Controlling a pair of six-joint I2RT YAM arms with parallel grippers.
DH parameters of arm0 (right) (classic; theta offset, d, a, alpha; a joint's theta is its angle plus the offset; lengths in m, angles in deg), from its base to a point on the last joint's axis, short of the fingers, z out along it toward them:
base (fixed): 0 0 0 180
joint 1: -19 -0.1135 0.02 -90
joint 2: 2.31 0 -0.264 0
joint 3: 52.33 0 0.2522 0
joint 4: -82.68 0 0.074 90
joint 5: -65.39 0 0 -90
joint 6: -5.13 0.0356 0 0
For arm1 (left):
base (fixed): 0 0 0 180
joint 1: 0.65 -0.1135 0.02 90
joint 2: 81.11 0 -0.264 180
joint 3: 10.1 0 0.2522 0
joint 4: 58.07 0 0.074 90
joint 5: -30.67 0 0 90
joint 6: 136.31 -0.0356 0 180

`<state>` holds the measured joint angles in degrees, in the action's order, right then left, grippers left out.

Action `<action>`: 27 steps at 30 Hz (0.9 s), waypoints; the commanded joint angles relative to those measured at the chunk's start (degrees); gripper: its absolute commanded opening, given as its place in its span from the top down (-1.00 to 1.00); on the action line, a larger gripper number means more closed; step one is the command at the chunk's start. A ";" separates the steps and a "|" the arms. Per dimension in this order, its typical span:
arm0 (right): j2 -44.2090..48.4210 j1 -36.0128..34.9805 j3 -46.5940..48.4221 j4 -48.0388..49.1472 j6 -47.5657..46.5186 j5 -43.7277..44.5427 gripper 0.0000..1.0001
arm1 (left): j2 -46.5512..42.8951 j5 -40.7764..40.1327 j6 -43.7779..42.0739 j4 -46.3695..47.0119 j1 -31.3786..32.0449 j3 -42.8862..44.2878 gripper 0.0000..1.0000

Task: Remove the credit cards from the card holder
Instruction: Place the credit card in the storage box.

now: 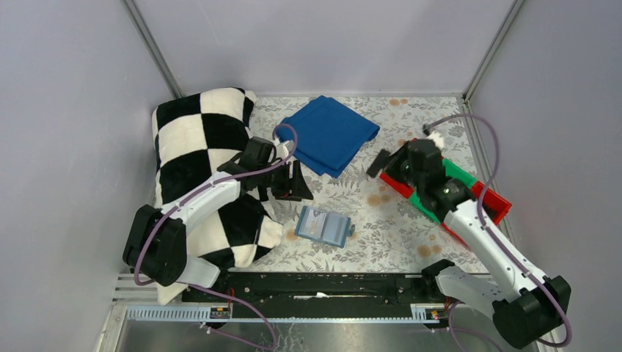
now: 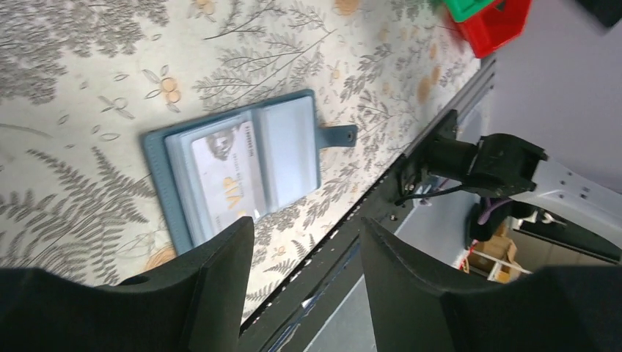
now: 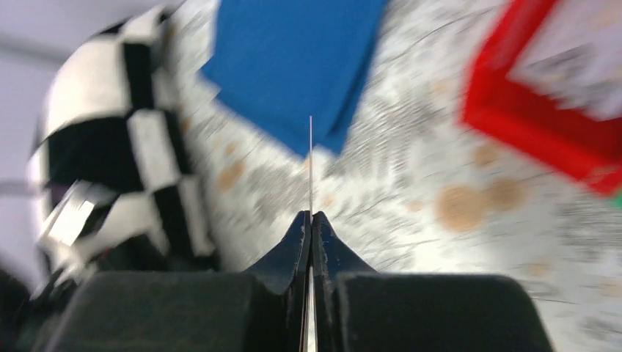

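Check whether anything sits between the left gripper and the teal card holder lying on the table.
Nothing visible does. The open left gripper faces the teal booklet-like card holder, which lies open on the bare floral tablecloth; the black-and-white checkered pillow lies off to its side.

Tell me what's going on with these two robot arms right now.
The arms are emptying a teal card holder that lies open on the table. The right end effector is shut on a thin card, seen edge-on and held above the table near the blue cloth. The left end effector is open and empty, hovering by the holder, where another card sits in a clear sleeve.
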<state>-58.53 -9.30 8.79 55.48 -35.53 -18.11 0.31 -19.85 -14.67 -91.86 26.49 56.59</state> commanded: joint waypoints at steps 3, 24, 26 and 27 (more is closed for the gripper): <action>-8.93 8.70 14.23 -26.34 -13.19 18.46 1.00 | -5.66 -7.61 -1.72 -1.41 -0.33 0.01 -0.18; -27.49 27.94 19.36 -39.46 -24.72 43.31 1.00 | -6.92 0.65 -3.88 -3.37 -0.33 -0.46 -0.19; -28.33 29.81 18.00 -38.53 -25.50 45.43 1.00 | -7.87 0.18 -4.58 -4.25 -0.33 -0.69 -0.18; -28.47 30.20 17.42 -37.67 -26.03 45.37 1.00 | -8.28 0.11 -4.77 -4.28 -0.33 -0.98 -0.18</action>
<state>-85.57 19.16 28.24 15.75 -58.83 21.74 -6.24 -20.94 -16.79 -95.58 26.40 54.18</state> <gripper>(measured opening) 0.017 0.593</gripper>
